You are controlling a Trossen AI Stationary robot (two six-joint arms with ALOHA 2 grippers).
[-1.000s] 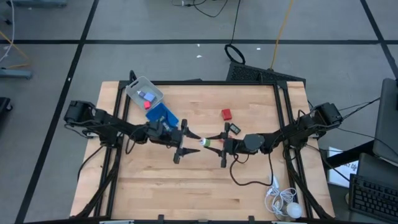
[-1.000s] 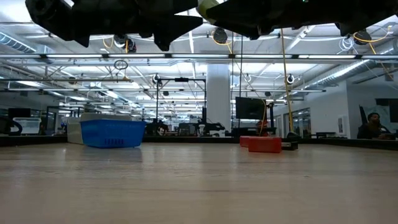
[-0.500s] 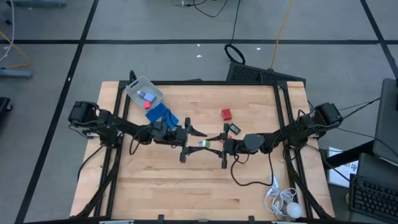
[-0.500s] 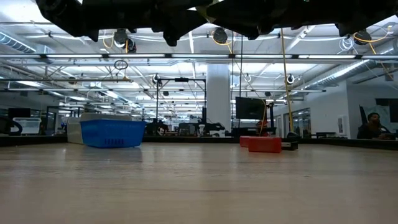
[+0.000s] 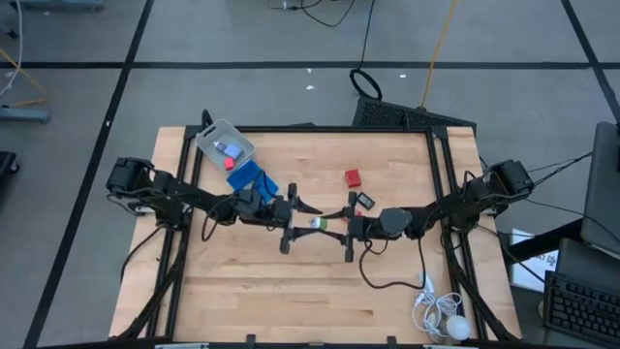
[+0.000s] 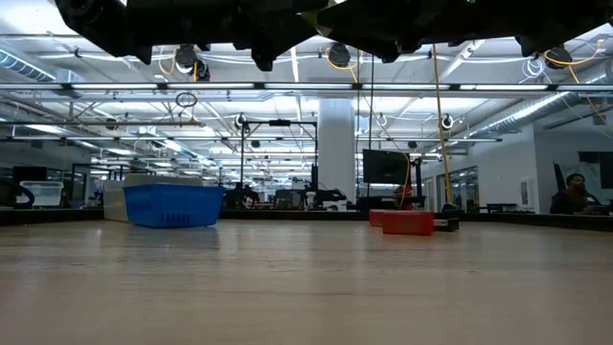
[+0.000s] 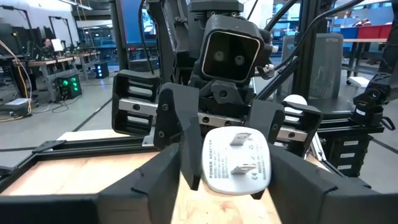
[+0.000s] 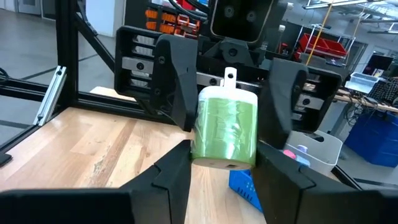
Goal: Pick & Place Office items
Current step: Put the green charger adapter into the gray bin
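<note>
item: small green-and-white plug adapter (image 8: 225, 127), up in the air over mid-table between my two grippers
right gripper (image 5: 334, 224): pinched tight on it
left gripper (image 5: 298, 218): fingers spread wide around the adapter's far end
spare bit: red block (image 5: 353, 178) on the wood, just beyond us

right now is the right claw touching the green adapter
Touching. The right wrist view shows the right claw shut on the adapter, a finger pressed against each side of its lower end.
</note>
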